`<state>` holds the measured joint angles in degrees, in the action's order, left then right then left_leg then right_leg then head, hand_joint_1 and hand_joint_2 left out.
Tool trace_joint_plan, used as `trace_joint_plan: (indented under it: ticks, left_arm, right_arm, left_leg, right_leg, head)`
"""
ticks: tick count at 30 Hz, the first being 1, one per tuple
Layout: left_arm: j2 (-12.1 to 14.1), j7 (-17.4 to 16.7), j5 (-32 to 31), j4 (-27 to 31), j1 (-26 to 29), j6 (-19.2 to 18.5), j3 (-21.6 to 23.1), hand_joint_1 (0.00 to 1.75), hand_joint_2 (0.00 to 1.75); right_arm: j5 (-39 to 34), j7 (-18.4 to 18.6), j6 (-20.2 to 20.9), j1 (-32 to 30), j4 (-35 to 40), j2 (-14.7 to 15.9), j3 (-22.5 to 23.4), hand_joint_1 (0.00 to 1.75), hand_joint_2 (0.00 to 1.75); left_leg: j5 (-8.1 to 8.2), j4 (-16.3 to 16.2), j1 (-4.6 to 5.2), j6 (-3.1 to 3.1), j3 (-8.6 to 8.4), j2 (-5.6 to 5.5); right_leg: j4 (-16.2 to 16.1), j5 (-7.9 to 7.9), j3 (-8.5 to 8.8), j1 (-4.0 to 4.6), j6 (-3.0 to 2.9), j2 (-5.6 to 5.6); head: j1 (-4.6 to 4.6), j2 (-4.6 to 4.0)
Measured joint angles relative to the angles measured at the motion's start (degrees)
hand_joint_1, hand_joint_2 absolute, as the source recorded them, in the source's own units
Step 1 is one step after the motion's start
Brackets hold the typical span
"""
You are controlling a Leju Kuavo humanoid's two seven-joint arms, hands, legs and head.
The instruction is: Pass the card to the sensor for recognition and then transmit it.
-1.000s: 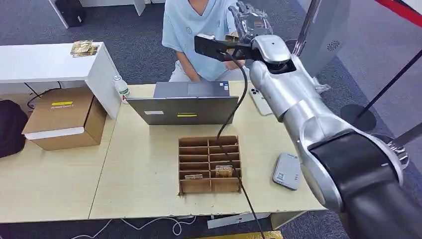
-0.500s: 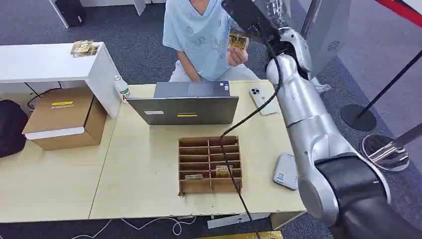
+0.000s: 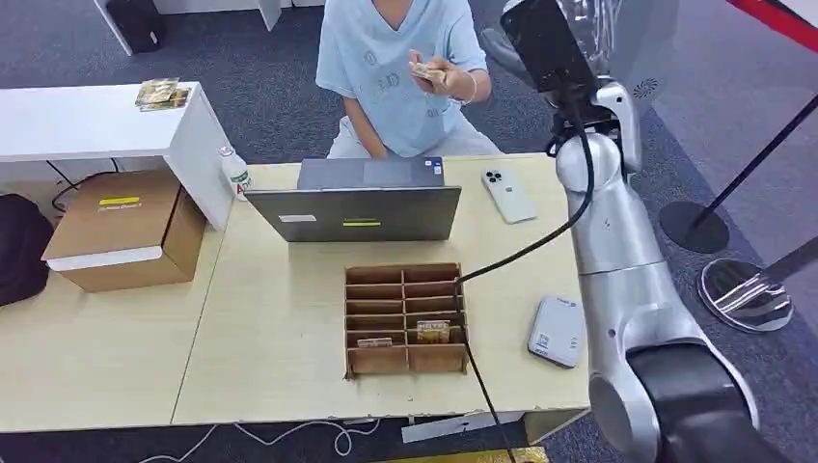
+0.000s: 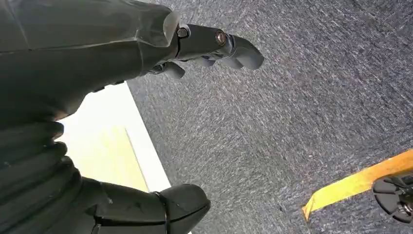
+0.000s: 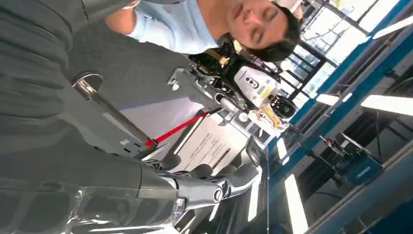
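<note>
A person seated behind the table holds the yellowish card (image 3: pixel 428 72) in front of their chest. My right arm reaches up at the right, and its hand (image 3: pixel 590 13) is at the top edge, to the right of the person and apart from the card. In the right wrist view that hand (image 5: pixel 204 187) has its fingers stretched out with nothing in them. The grey sensor (image 3: pixel 557 331) lies on the table's right side. My left hand (image 4: pixel 209 44) hangs over the carpet, fingers and thumb apart, holding nothing.
A cardboard divider box (image 3: pixel 406 318) with a few cards stands mid-table, with a black cable running past it. Behind it are a laptop (image 3: pixel 357 207) and a phone (image 3: pixel 506 195). A carton (image 3: pixel 125 227) and a bottle (image 3: pixel 234 172) are at the left, and stanchion bases (image 3: pixel 748 294) at the right.
The person took the card from my right hand and drew it in towards their chest. My right arm swung up and to the right, away from them.
</note>
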<state>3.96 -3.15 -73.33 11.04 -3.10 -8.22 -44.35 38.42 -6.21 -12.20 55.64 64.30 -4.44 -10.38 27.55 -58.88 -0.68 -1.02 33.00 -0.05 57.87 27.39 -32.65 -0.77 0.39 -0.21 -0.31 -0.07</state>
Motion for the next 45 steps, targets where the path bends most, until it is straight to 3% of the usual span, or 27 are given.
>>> trace_joint_plan:
  ticks: [5, 11, 17, 23, 31, 38, 39, 40, 41, 42, 43, 45]
  left_arm:
    - [-0.1, -0.6, 0.0, 0.0, 0.1, 0.1, -0.8, 0.0, 1.75]
    - [-0.2, -1.2, 0.8, 0.0, 0.4, 0.6, -2.5, 0.0, 1.75]
    - [-0.5, -1.5, 1.1, 0.0, 0.9, 1.1, -4.1, 0.0, 1.75]
    - [-0.7, -1.5, 1.1, 0.0, 1.0, 1.9, -4.9, 0.0, 1.75]
    - [-0.9, -1.4, 0.5, 0.0, 1.0, 2.6, -5.6, 0.0, 1.75]
    - [-0.9, -1.5, 0.0, 0.0, 0.9, 2.6, -5.7, 0.0, 1.75]
    - [-0.9, -1.5, 0.0, 0.0, 0.9, 2.6, -5.7, 0.0, 1.75]
    - [-0.9, -1.5, 0.0, 0.0, 0.9, 2.6, -5.7, 0.0, 1.75]
    - [-0.9, -1.5, -0.2, 0.0, 0.9, 2.6, -5.7, 0.0, 1.75]
    - [-0.9, -1.5, -0.2, 0.0, 0.9, 2.6, -5.7, 0.0, 1.75]
    - [-0.9, -1.5, -0.2, 0.0, 0.9, 2.5, -5.7, 0.0, 1.75]
    - [-0.9, -1.6, -0.3, 0.0, 0.8, 2.5, -5.7, 0.0, 1.75]
  right_arm:
    - [-13.1, -2.1, 1.4, -8.4, 10.7, 3.1, 0.1, 0.0, 1.75]
    - [-25.2, -4.2, 7.5, -20.9, 23.4, 10.4, 2.2, 0.0, 1.75]
    - [-34.0, -8.6, 10.3, -35.4, 33.0, 18.6, 7.2, 0.0, 1.75]
    - [-39.5, -12.6, 11.6, -49.1, 40.9, 23.6, 14.3, 0.0, 1.75]
    - [-37.6, -14.9, 14.6, -58.6, 46.4, 25.6, 18.2, 0.0, 1.75]
    - [-24.7, -14.8, 11.3, -63.9, 48.9, 25.6, 17.1, 0.02, 1.75]
    - [-22.4, -14.1, 10.6, -64.1, 49.0, 25.6, 16.5, 0.75, 1.75]
    - [-19.6, -13.2, 9.8, -64.2, 49.0, 25.6, 15.8, 1.33, 1.75]
    - [-17.5, -12.8, 9.2, -64.3, 49.0, 25.6, 15.1, 1.34, 1.75]
    - [-16.5, -12.4, 9.0, -64.3, 49.0, 25.6, 14.5, 1.1, 1.75]
    - [-15.2, -11.8, 8.9, -64.3, 49.0, 25.6, 13.7, 1.15, 1.75]
    - [-13.2, -10.8, 8.6, -64.2, 48.9, 25.6, 12.1, 1.1, 1.75]
  left_leg:
    - [0.02, 0.0, 0.01, 0.02, 0.05, -0.14]
    - [0.09, 0.0, 0.04, 0.11, 0.11, -0.18]
    - [0.15, 0.0, 0.04, 0.13, 0.13, -0.25]
    - [0.23, 0.0, 0.04, 0.13, 0.14, -0.17]
    - [0.22, 0.0, 0.02, 0.12, 0.11, -0.18]
    - [0.22, 0.0, 0.03, 0.12, 0.11, -0.14]
    - [0.22, 0.0, 0.03, 0.13, 0.11, -0.14]
    - [0.22, 0.0, 0.03, 0.13, 0.11, -0.14]
    - [0.22, 0.0, 0.03, 0.13, 0.11, -0.14]
    - [0.22, 0.0, 0.03, 0.13, 0.11, -0.14]
    - [0.22, 0.0, 0.03, 0.12, 0.11, -0.14]
    - [0.21, 0.0, 0.03, 0.12, 0.11, -0.14]
  right_leg:
    - [-0.1, 0.03, 0.03, 0.0, 0.04, -0.13]
    - [-0.1, 0.05, 0.04, -0.02, 0.07, -0.18]
    - [-0.2, 0.07, 0.03, -0.02, 0.09, -0.27]
    - [-0.2, 0.12, 0.01, -0.02, 0.07, -0.21]
    - [-0.2, 0.13, 0.04, -0.01, 0.05, -0.22]
    - [-0.1, 0.13, 0.04, -0.01, 0.05, -0.19]
    - [-0.1, 0.13, 0.04, -0.02, 0.05, -0.19]
    - [-0.1, 0.13, 0.04, -0.02, 0.05, -0.18]
    - [-0.1, 0.13, 0.04, -0.02, 0.05, -0.18]
    - [-0.1, 0.13, 0.04, -0.02, 0.05, -0.18]
    - [-0.1, 0.13, 0.04, -0.02, 0.05, -0.18]
    - [-0.1, 0.13, 0.04, -0.01, 0.05, -0.18]
  head:
    - [0.02, 0.0]
    - [0.02, 0.0]
    - [0.0, 0.0]
    - [0.0, 0.0]
    - [0.0, 0.0]
    - [0.0, 0.0]
    - [0.0, 0.0]
    - [0.0, 0.0]
    - [0.0, 0.0]
    - [0.0, 0.0]
    - [0.0, 0.0]
    - [0.0, 0.0]
